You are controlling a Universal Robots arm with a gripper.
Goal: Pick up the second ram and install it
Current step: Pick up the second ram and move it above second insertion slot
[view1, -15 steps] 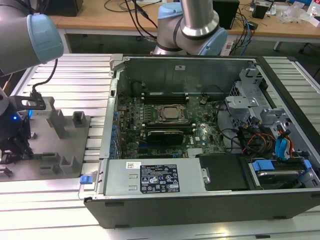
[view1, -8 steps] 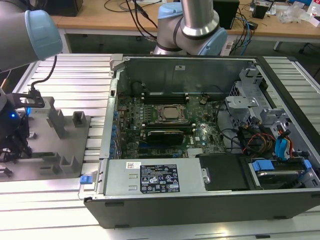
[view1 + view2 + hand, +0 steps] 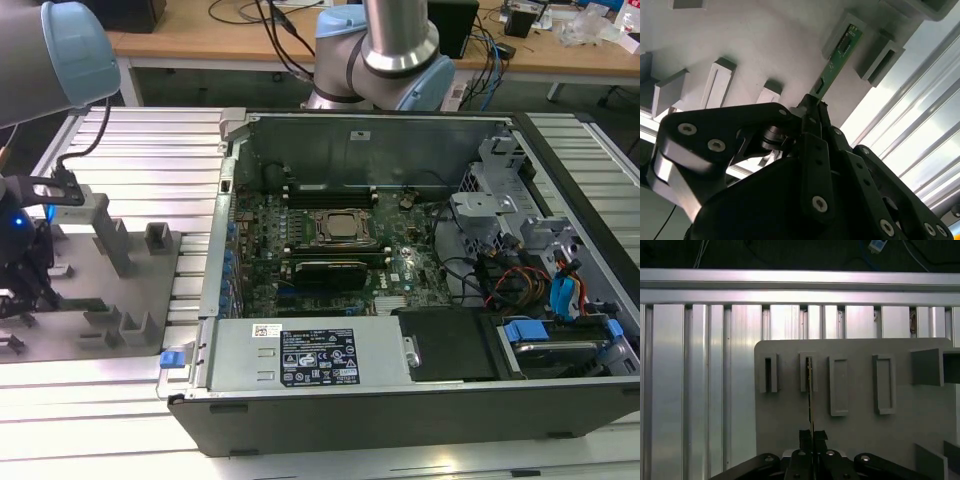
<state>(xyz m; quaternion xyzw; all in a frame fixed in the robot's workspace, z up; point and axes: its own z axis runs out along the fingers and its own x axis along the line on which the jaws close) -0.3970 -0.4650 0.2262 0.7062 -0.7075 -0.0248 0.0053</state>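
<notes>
The gripper (image 3: 812, 106) has its fingers pinched on the ram (image 3: 838, 50), whose far end sits in a slot of the grey fixture (image 3: 860, 435), well apart from the motherboard (image 3: 400, 272), so lifting and installing remain undone.

Green second ram (image 3: 839, 55) (black claw (image 3: 812, 104))

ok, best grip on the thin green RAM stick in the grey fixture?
Pinch the green RAM stick across its flat faces at the free end, approaching along its length: it stands on edge, far end in a grey fixture slot. The gripper is closed there.
</notes>
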